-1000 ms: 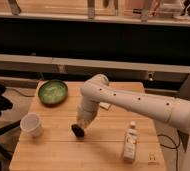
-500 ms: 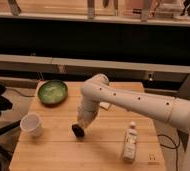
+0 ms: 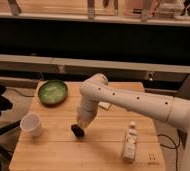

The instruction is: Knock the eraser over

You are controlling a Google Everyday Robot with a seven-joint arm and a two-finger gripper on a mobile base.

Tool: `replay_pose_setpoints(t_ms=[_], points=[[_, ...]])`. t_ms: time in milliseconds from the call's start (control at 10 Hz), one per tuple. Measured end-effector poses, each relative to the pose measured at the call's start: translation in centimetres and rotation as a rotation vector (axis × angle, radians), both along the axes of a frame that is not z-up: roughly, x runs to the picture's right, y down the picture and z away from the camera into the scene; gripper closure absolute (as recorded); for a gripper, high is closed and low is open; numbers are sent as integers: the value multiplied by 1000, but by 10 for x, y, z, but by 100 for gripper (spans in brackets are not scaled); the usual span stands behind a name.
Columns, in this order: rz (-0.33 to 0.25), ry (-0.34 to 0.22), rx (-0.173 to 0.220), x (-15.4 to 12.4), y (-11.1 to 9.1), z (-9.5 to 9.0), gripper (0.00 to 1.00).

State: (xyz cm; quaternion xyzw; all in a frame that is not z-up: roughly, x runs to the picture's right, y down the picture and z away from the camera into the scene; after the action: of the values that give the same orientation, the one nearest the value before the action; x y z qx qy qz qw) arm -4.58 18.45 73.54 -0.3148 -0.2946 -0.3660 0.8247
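- The gripper (image 3: 80,129) is raised above the counter (image 3: 53,150), near the eraser (image 3: 77,131).
- Its state cannot be told.
- A white cup (image 3: 31,124) is seen well apart from it.

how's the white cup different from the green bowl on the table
The white cup is tall and narrow; the green bowl is wide and shallow. The cup is white, the bowl green with a dark rim. The cup stands near the table's front left edge, the bowl at the back left corner. Both are upright, open-topped and apart from the claw, which is raised near the eraser.
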Motion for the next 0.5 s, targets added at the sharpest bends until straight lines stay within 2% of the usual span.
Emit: replay_pose_setpoints(t_ms=[500], points=[[-3,2,-7,-2,0,0,100]])
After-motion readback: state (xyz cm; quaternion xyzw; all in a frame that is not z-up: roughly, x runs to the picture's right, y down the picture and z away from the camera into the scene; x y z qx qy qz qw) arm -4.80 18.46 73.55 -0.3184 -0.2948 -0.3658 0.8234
